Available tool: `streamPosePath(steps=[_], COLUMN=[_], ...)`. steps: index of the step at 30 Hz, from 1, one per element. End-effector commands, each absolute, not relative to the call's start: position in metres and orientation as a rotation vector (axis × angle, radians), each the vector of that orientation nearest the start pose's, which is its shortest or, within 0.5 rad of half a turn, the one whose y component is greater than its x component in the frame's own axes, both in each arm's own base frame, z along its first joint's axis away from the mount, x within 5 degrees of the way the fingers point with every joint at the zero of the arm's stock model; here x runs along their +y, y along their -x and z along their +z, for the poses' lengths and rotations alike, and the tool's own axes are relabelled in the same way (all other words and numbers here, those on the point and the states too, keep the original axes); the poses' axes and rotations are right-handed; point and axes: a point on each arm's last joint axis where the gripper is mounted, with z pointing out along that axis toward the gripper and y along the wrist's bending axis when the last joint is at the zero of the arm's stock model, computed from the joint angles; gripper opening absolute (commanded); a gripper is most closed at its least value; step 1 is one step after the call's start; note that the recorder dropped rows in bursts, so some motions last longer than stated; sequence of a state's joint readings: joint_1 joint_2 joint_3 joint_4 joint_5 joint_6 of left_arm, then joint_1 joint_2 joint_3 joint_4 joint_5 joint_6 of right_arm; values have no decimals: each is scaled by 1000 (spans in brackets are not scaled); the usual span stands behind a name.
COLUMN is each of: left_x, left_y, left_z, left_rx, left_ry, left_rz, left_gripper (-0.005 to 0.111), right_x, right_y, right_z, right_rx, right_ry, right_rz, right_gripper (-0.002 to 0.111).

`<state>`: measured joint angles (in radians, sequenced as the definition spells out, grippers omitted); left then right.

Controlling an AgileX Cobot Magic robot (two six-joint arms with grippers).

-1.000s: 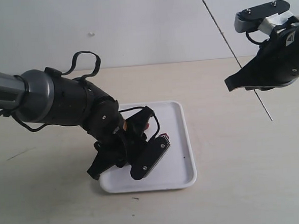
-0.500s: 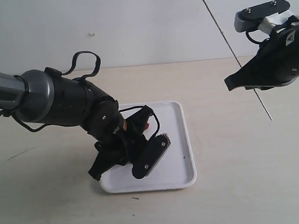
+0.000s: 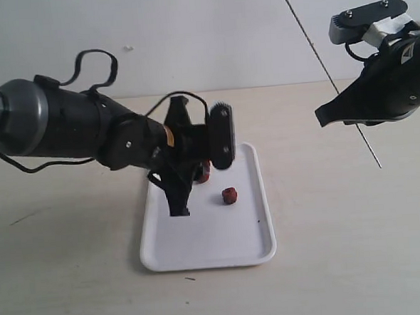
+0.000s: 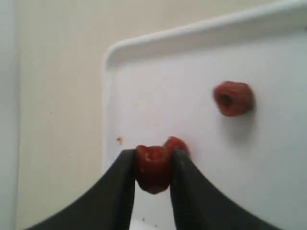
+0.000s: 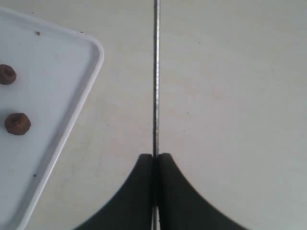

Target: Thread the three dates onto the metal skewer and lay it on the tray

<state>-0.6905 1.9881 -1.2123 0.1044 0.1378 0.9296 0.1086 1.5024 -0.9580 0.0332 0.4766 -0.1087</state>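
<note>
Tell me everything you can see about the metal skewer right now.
The metal skewer is a very thin, straight grey rod, needle-like and metallic-looking. The right gripper is shut on it partway along and holds it in the air, tilted, to the right of the tray in the exterior view. The long end rises upward and a short end pokes out below. Nothing is threaded on the parts that show, and only the gripper touches it.

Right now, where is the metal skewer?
In the exterior view, the metal skewer is on the right, clamped tilted in the right gripper above the table, right of the tray.
</note>
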Motion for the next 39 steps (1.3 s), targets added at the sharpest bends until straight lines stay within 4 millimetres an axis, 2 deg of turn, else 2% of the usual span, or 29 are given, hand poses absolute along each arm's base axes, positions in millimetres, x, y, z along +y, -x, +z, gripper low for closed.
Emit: streamPosePath(steps=[1, 7, 11, 14, 27, 30, 36, 39], left_x=[-246, -221, -208, -204, -202, -202, -202, -202], left_y=[-343, -360, -365, -368, -370, -370, -370, -370], left_z=[189, 220, 228, 229, 230, 231, 231, 232], left_rx=[1766, 1912, 2003, 2036, 2110, 2111, 2109, 2105], left_ry=[-1353, -849, -541, -385, 172, 241, 353, 401], left_rz=[37, -166, -320, -402, -726, -765, -827, -855], left_gripper=[25, 25, 25, 25, 25, 25, 25, 25], right_x=[34, 37, 42, 45, 50, 53, 69, 72], right_y=[-307, -304, -298, -293, -278, -273, -260, -256], right_z=[246, 243, 235, 229, 208, 202, 198, 195], right_rx=[2478, 2521, 2544, 2558, 2611, 2615, 2558, 2537], right_ry=[218, 207, 273, 314, 334, 341, 543, 581], right_rz=[45, 98, 161, 212, 306, 360, 598, 645], right_gripper=[0, 0, 0, 0, 0, 0, 0, 0])
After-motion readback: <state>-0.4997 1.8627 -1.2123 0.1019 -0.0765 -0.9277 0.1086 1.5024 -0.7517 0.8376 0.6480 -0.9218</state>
